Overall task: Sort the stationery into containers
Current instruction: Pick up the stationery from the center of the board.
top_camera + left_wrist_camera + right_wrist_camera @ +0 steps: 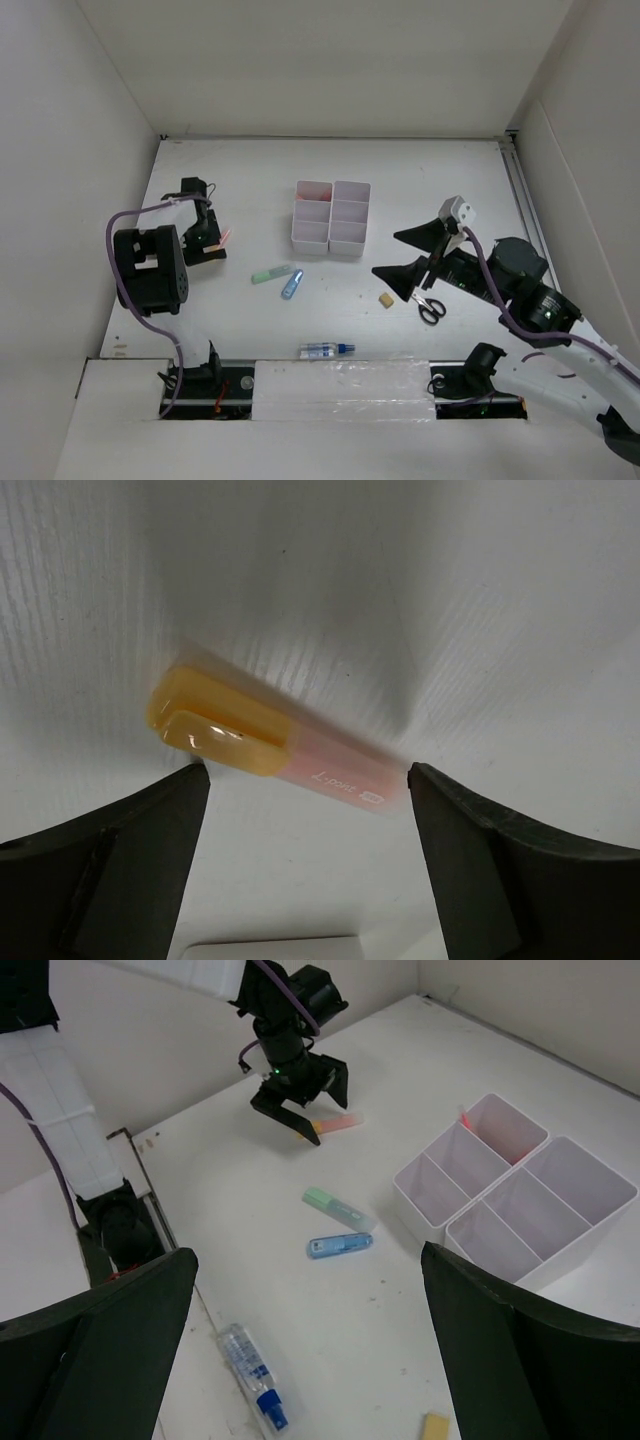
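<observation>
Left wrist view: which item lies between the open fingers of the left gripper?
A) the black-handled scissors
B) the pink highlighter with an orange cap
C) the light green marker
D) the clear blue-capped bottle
B: the pink highlighter with an orange cap lies on the table inside the left gripper, whose jaws stand open.

Between the prongs of the matt black left gripper (305, 770) lies a translucent pale pink plastic pen (250, 735) with an amber-orange cap (dark lettering on the pink barrel). The white table sheet (450, 600) under it is finely ribbed. Ahead of the black right gripper (310, 1252) are a light green marker (335, 1205), a small blue tube (340, 1245), a clear blue-capped bottle (250, 1365) and a tan eraser cube (434, 1427) — plus a white plastic organizer (425, 1203), with a pink-red streak in its farthest compartment.
</observation>
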You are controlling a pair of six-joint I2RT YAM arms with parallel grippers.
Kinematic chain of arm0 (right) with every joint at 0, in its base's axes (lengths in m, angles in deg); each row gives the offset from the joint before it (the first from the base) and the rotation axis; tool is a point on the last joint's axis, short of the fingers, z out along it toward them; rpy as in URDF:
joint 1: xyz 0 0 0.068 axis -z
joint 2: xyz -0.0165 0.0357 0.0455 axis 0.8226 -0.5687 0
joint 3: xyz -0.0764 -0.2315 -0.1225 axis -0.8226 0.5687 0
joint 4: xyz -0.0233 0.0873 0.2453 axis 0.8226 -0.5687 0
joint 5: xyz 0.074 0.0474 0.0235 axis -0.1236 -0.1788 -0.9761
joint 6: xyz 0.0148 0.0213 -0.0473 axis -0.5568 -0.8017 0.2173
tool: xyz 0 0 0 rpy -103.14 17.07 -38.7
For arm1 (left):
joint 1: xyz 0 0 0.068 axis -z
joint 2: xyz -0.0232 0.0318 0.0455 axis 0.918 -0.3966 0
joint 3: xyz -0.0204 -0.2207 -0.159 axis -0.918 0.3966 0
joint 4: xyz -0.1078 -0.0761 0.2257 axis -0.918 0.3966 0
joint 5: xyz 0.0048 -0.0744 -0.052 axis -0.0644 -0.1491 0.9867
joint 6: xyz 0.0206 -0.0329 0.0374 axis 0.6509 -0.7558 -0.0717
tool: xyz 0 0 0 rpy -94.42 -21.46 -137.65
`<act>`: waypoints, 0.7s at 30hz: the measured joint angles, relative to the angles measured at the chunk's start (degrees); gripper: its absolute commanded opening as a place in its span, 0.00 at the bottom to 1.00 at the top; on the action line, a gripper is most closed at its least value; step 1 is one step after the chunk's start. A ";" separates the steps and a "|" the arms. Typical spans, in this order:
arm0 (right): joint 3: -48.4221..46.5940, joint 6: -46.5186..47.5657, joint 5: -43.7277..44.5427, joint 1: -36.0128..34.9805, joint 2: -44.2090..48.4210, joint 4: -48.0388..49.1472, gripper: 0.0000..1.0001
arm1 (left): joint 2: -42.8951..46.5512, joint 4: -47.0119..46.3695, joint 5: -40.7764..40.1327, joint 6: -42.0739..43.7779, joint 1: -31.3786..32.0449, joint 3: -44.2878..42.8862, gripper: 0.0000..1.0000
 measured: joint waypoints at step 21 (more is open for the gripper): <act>-0.02 -0.02 0.72 0.00 3.74 -0.04 0.96 | -1.86 -0.37 2.10 1.05 -2.34 -0.42 0.00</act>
